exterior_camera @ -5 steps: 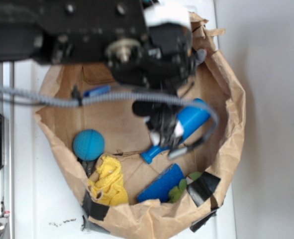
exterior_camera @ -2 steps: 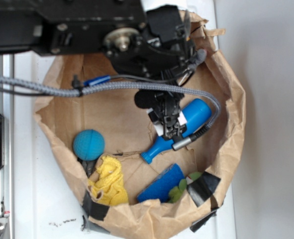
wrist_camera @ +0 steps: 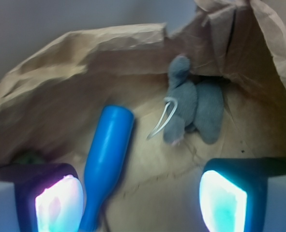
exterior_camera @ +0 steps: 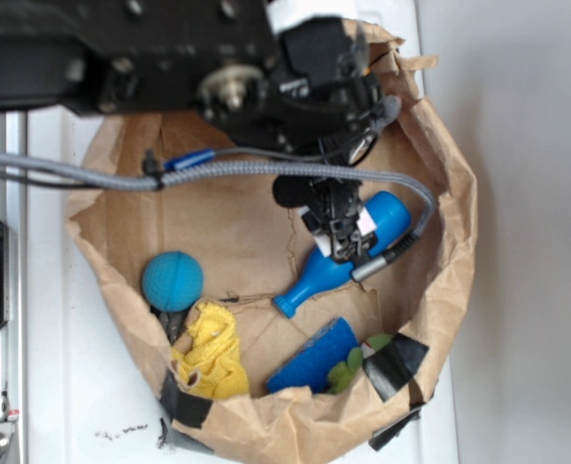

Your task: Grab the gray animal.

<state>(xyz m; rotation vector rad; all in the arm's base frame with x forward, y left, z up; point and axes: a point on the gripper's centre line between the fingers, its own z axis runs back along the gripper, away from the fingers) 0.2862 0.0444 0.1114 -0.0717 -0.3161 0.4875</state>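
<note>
- Gray animal [wrist_camera: 185, 107], a small plush mouse with a whitish looped string tail, lies against the far paper wall in the wrist view, to the right of the bottle and apart from it; a second gray lump sits just to its right, touching it.
- In the exterior view the mouse is hidden under the arm; only a gray bit shows at the bag's rim by the arm.
- Gripper [wrist_camera: 140, 200] is spread wide with nothing between its fingers; the left pad [wrist_camera: 58, 204] and right pad [wrist_camera: 222, 199] glow at the near edge of the wrist view, short of the mouse.
- Blue bottle [exterior_camera: 343, 261] lies on its side on the bag floor, its narrow neck toward the near left in the exterior view, partly under the gripper; in the wrist view it lies just beside the left pad.
- Brown paper bag [exterior_camera: 449, 193] holds everything, its rim crumpled.
- Teal ball [exterior_camera: 172, 280] rests at the left wall, with a crumpled yellow cloth just beside it, nearer.
- Flat blue piece [exterior_camera: 314, 356] lies near the bottle's neck, beside some green leaves [exterior_camera: 348, 367].
</note>
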